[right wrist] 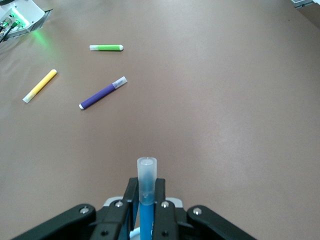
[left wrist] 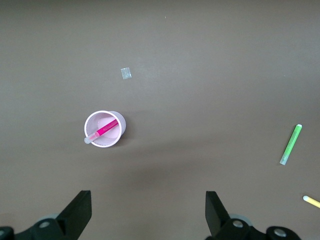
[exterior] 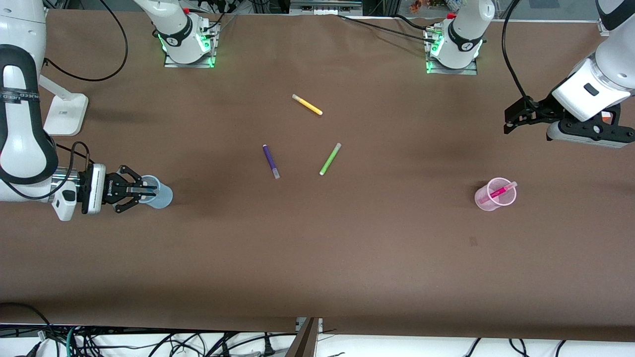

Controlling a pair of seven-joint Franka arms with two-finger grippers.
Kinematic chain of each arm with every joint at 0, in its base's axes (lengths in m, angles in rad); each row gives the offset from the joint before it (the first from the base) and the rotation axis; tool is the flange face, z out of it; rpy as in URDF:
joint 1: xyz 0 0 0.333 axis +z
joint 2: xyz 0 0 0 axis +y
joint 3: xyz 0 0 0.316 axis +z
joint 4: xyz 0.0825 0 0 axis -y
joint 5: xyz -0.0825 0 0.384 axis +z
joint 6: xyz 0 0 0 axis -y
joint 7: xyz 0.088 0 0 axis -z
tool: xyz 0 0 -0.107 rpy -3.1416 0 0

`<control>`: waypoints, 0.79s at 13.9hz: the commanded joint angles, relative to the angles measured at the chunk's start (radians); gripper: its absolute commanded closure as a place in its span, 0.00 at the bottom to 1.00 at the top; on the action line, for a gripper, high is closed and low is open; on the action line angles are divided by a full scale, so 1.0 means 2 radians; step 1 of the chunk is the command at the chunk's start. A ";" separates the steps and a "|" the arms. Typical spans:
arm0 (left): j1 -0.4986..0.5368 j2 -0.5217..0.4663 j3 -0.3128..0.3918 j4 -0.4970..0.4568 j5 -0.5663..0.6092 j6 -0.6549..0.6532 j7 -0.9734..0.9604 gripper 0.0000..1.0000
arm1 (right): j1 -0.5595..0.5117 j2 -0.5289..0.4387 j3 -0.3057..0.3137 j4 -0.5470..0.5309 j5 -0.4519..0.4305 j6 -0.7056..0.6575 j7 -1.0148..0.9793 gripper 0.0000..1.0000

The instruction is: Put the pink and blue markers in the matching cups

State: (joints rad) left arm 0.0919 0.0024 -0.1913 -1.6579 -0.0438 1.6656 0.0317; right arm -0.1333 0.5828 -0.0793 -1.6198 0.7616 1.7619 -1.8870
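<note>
My right gripper [exterior: 149,188] is shut on the blue marker [right wrist: 146,200], whose greyish cap sticks out past the fingers. It sits at the mouth of the pale blue cup [exterior: 162,196] near the right arm's end of the table; how deep the marker reaches is hidden. The pink marker [exterior: 502,190] leans inside the pale pink cup [exterior: 483,198] toward the left arm's end, and also shows in the left wrist view [left wrist: 102,130]. My left gripper [exterior: 513,119] is open and empty, up in the air over bare table beside the pink cup [left wrist: 121,131].
Three markers lie mid-table: a dark purple one [exterior: 271,161], a lime-green one [exterior: 330,158] and a yellow one [exterior: 307,104] closer to the arm bases. A small clear scrap [left wrist: 126,73] lies by the pink cup. A white stand [exterior: 64,113] is near the right arm.
</note>
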 commanded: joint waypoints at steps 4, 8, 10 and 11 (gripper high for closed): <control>0.005 0.003 0.001 0.009 -0.006 -0.004 0.021 0.00 | -0.020 -0.004 0.007 0.008 0.012 -0.026 0.005 0.00; 0.005 0.003 0.001 0.009 -0.006 -0.004 0.022 0.00 | -0.019 -0.006 0.007 0.063 0.000 -0.060 0.127 0.00; 0.004 0.003 0.000 0.009 -0.006 -0.004 0.021 0.00 | -0.019 -0.007 0.007 0.083 -0.019 -0.066 0.196 0.00; 0.004 0.003 -0.001 0.009 -0.006 -0.004 0.021 0.00 | -0.017 -0.007 0.007 0.101 -0.032 -0.080 0.240 0.00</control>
State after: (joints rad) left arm 0.0943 0.0024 -0.1887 -1.6578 -0.0438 1.6656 0.0487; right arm -0.1573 0.5721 -0.0785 -1.4768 0.7432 1.6516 -1.5444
